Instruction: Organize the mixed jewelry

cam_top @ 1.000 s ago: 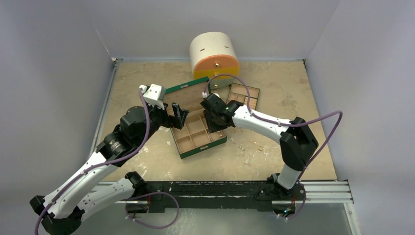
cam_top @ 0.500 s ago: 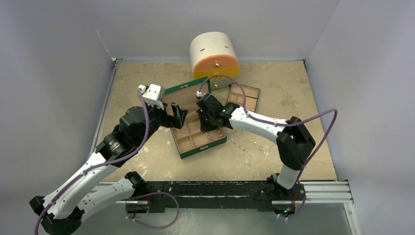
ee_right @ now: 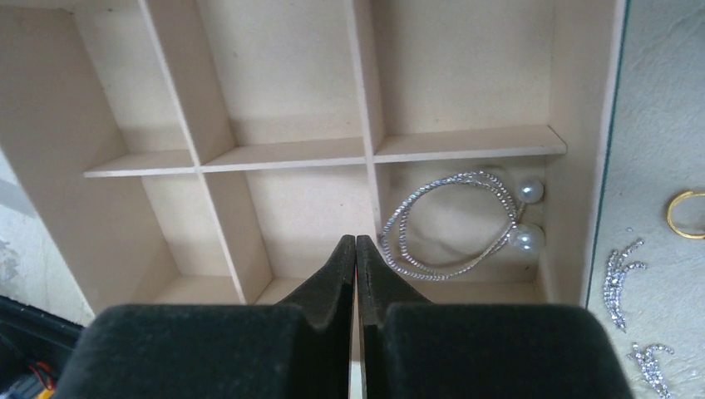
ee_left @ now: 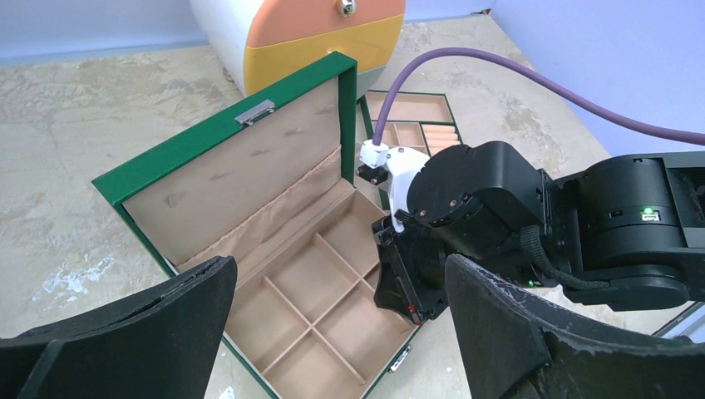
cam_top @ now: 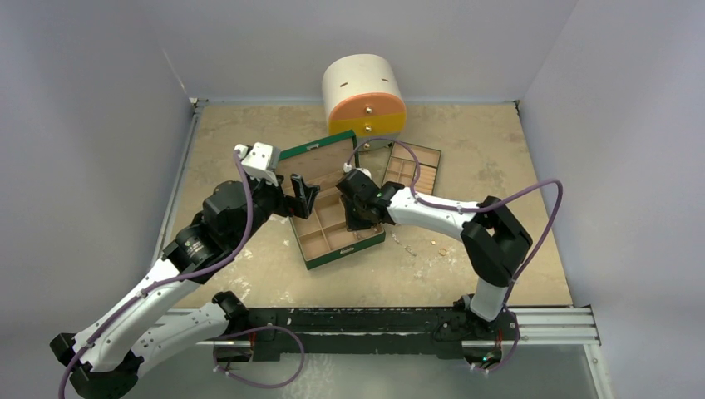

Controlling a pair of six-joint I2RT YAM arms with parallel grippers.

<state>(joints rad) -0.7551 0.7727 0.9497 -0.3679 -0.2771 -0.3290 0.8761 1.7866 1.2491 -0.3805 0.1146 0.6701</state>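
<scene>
Shifted left since a second ago, our right arm reaches over the green box, jaws now pinched together on nothing. Left jaws hang wide apart, empty, beside the box. We see the silvery hoop in an edge compartment; gold ring and chain lie outside on the surface.

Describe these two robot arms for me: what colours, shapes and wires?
The left arm and right arm have white tube-like links joined by chunky black joints. A purple cable loops along each. The left gripper and right gripper have black padded fingers. A green light glows on the right arm.
</scene>
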